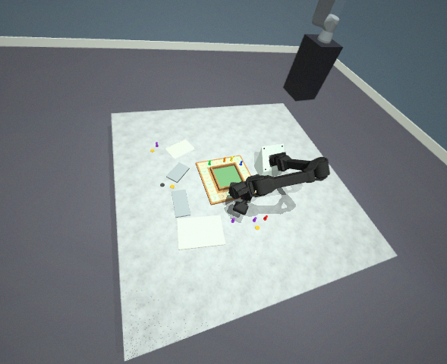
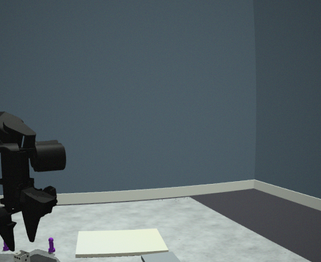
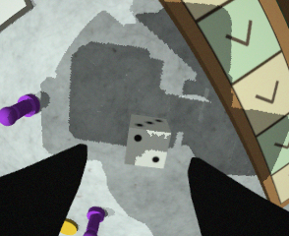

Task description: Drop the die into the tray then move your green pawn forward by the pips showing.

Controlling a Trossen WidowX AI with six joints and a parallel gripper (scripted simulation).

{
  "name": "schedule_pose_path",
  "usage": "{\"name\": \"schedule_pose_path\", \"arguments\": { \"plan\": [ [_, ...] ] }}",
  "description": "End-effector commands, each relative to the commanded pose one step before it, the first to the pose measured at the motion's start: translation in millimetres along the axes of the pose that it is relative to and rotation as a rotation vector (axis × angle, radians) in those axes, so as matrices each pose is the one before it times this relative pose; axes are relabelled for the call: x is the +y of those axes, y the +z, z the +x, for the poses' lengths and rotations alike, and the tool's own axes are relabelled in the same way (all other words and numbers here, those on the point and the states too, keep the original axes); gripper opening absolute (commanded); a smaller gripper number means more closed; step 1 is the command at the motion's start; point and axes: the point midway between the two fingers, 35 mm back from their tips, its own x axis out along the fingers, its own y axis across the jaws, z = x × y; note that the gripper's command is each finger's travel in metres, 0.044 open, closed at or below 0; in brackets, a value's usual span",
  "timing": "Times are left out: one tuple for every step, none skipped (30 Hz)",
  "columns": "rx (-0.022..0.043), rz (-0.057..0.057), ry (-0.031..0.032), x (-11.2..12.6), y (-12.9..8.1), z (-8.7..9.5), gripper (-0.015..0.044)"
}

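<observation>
The white die [image 2: 22, 257] [image 3: 148, 143] lies on the table beside the board [image 1: 205, 179] [image 3: 224, 93]. Its face turned most to the wrist camera shows two pips. My gripper [image 2: 22, 245] [image 3: 139, 159] is open, pointing down just above the die, with nothing between its fingers. In the top view the arm hides the die and the board's near right corner. The green pawn [image 1: 209, 162] stands at the board's far left corner area. The tray [image 1: 227, 176], with a green floor and brown walls, sits in the middle of the board.
Orange [image 1: 224, 159], yellow [image 1: 231, 158] and blue [image 1: 240, 163] pawns stand on the board's far side. Two purple pawns [image 1: 232, 220] [image 2: 51, 245] [image 3: 19, 110] and a red pawn [image 1: 265, 218] stand near the gripper. A large cream card [image 1: 200, 232] [image 2: 121, 242] [image 3: 3, 15] lies beyond them.
</observation>
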Motion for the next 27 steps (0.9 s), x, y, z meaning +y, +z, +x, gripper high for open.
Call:
{"name": "schedule_pose_path", "arguments": {
  "plan": [
    [0.00240, 0.0084, -0.01004, -4.00, -0.19, 7.91, 0.0275],
    [0.00001, 0.0000, 0.00000, 0.00, 0.00, 1.61, 0.0275],
    [0.00002, 0.0000, 0.00001, 0.00, -0.01, 1.61, 0.0275],
    [0.00003, 0.0000, 0.00003, 0.00, -0.02, 1.61, 0.0275],
    [0.00004, 0.0000, 0.00004, -0.01, -0.03, 1.60, 0.0275],
    [0.00005, 0.0000, 0.00006, -0.01, -0.04, 1.60, 0.0275],
    [0.00006, 0.0000, 0.00007, -0.02, -0.06, 1.60, 0.0275],
    [0.00007, 0.0000, 0.00009, -0.02, -0.07, 1.60, 0.0275],
    [0.00008, 0.0000, 0.00010, -0.02, -0.08, 1.60, 0.0275],
    [0.00009, 0.0000, 0.00012, -0.03, -0.09, 1.59, 0.0275],
    [0.00010, 0.0000, 0.00013, -0.03, -0.10, 1.59, 0.0275],
    [0.00012, 0.0000, 0.00015, -0.04, -0.11, 1.59, 0.0275],
    [0.00013, 0.0000, 0.00016, -0.04, -0.12, 1.59, 0.0275],
    [0.00014, 0.0000, 0.00017, -0.04, -0.13, 1.58, 0.0275],
    [0.00012, 0.0000, 0.00015, -0.04, -0.11, 1.27, 0.0275],
    [0.00008, 0.0000, 0.00009, -0.03, -0.07, 0.76, 0.0275],
    [0.00003, 0.0000, 0.00003, -0.01, -0.02, 0.25, 0.0275],
    [0.00000, 0.0000, 0.00000, 0.00, 0.00, 0.00, 0.0249],
    [0.00000, 0.0000, 0.00000, 0.00, 0.00, 0.00, 0.0222],
    [0.00000, 0.0000, 0.00000, 0.00, 0.00, 0.00, 0.0196],
    [0.00000, 0.0000, 0.00000, 0.00, 0.00, 0.00, 0.0170],
    [0.00000, 0.0000, 0.00000, 0.00, 0.00, 0.00, 0.0144],
    [0.00000, 0.0000, 0.00000, 0.00, 0.00, 0.00, 0.0137],
    [0.00000, 0.0000, 0.00000, 0.00, 0.00, 0.00, 0.0130],
    [0.00000, 0.0000, 0.00000, 0.00, 0.00, 0.00, 0.0124],
    [0.00000, 0.0000, 0.00000, 0.00, 0.00, 0.00, 0.0117],
    [0.00000, 0.0000, 0.00000, 0.00, 0.00, 0.00, 0.0110]
  ]
}}
